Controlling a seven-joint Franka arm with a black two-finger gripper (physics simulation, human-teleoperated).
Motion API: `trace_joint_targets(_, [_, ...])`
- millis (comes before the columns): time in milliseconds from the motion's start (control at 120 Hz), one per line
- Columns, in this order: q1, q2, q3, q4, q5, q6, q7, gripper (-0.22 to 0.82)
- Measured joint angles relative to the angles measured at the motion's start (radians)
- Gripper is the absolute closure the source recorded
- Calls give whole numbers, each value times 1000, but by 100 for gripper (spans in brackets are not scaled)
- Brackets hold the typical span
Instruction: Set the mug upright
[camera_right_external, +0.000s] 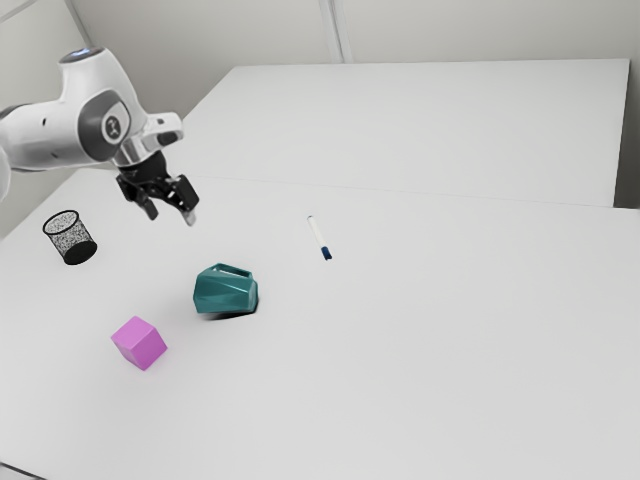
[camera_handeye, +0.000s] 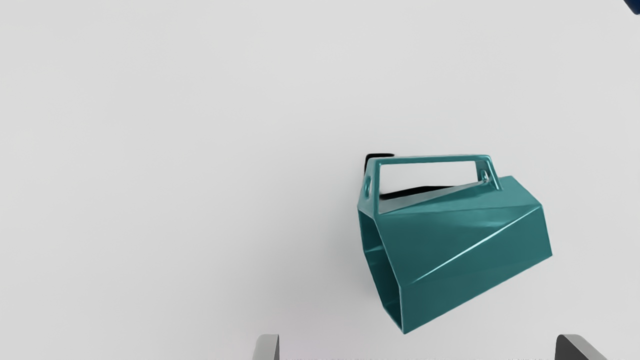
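In the exterior view my gripper (camera_right_external: 170, 213) hangs above the table, higher than the mug and toward the exterior view's left of it. The teal faceted mug (camera_right_external: 225, 291) lies on its side on the table, its handle toward the far side. In the wrist view the mug (camera_handeye: 465, 235) shows its dark open mouth at one end and the handle along one side. The fingertips of the gripper (camera_handeye: 417, 347) stand wide apart at the bottom edge, with nothing held between them.
A pink cube (camera_right_external: 140, 343) sits near the mug on the white table (camera_right_external: 430, 350). A black mesh cup (camera_right_external: 70, 238) stands at the exterior view's left. Beyond the mug lies a white marker with a blue cap (camera_right_external: 320, 238).
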Motion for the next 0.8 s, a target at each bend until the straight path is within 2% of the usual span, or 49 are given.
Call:
trace_joint_targets(142, [2, -9, 5, -12, -19, 4, -6, 0])
trace_joint_targets(342, [5, -3, 65, -103, -176, -23, -2, 0])
trace_joint_targets(800, [73, 179, 85, -76, -456, -145, 100, 0])
